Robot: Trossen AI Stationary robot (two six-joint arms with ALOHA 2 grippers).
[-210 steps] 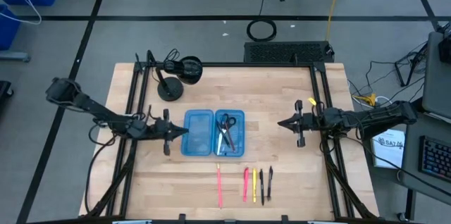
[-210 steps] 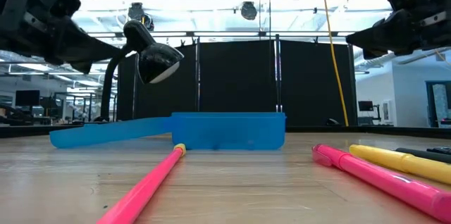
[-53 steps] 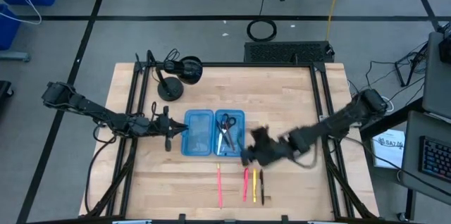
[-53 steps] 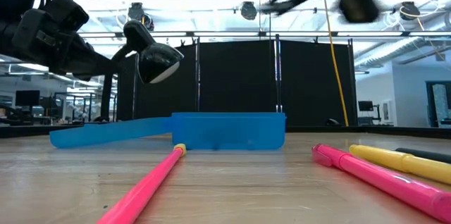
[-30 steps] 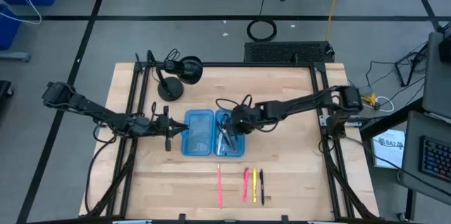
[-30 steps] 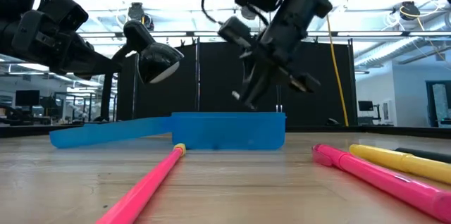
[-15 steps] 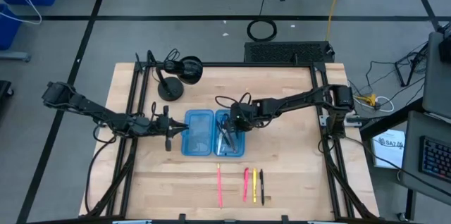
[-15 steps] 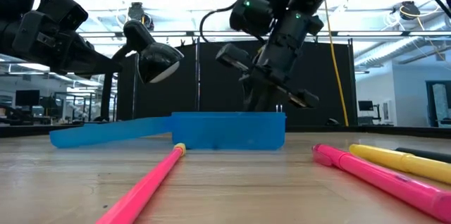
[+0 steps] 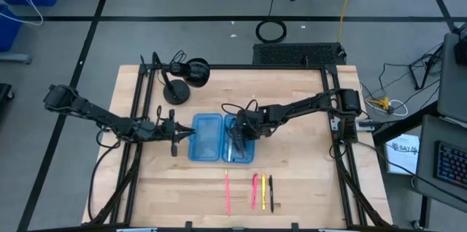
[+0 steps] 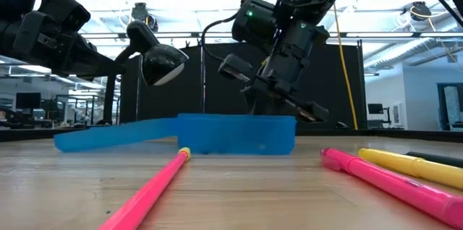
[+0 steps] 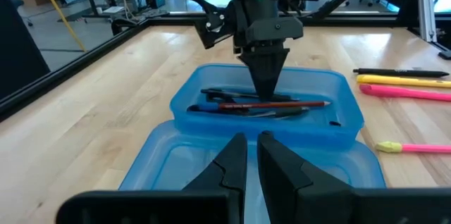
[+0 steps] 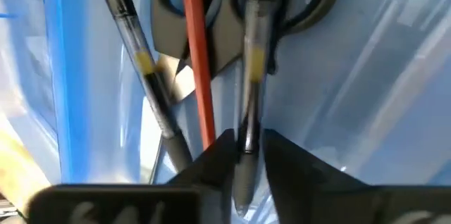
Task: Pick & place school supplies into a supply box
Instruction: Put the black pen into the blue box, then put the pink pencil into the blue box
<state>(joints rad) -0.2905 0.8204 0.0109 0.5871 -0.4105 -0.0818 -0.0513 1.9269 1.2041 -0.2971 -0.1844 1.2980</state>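
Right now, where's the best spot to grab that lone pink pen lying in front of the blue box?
Grip the pink pen at mid-barrel, coming straight down with fingers across its width. It lies flat on the table, apart from the other pens, so both sides look free.

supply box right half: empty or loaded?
Loaded. The supply box right half holds scissors, a red pencil and pens, with the right gripper reaching into it.

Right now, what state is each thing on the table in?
Pencil case: open, both halves flat.
Scissors: closed, lying in the case.
Right gripper: down inside the case, fingers opening around a clear pen.
Left gripper: shut, hovering by the case.
Pink pen: loose on the table.
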